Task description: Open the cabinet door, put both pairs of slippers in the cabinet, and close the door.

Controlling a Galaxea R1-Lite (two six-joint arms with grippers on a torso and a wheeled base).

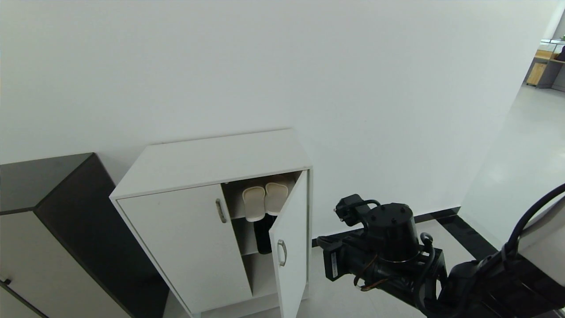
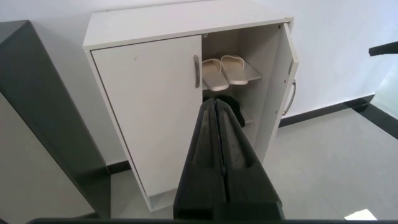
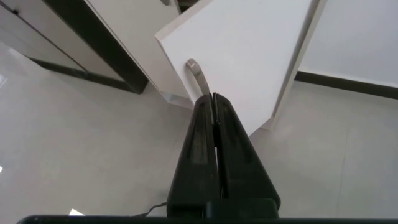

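The white cabinet [image 1: 212, 159] stands against the wall with its left door [image 1: 185, 247] closed and its right door [image 1: 289, 247] swung partly open. A pair of white slippers [image 1: 265, 198] lies on the upper shelf, and a pair of black slippers [image 1: 263, 234] on the shelf below. My right gripper [image 3: 214, 99] is shut and holds nothing. Its tips are still short of the open door, with a clear gap to the handle [image 3: 196, 78] on the door's outer face [image 3: 249, 56]. My left gripper [image 2: 216, 104] is also shut and empty, in front of the cabinet, pointing toward the black slippers [image 2: 233, 109] below the white slippers [image 2: 230, 70].
A dark cabinet [image 1: 66, 221] stands directly left of the white one. A black skirting strip [image 1: 441, 216] runs along the wall's foot. Open grey floor [image 1: 521, 150] stretches to the right, toward distant desks [image 1: 547, 66].
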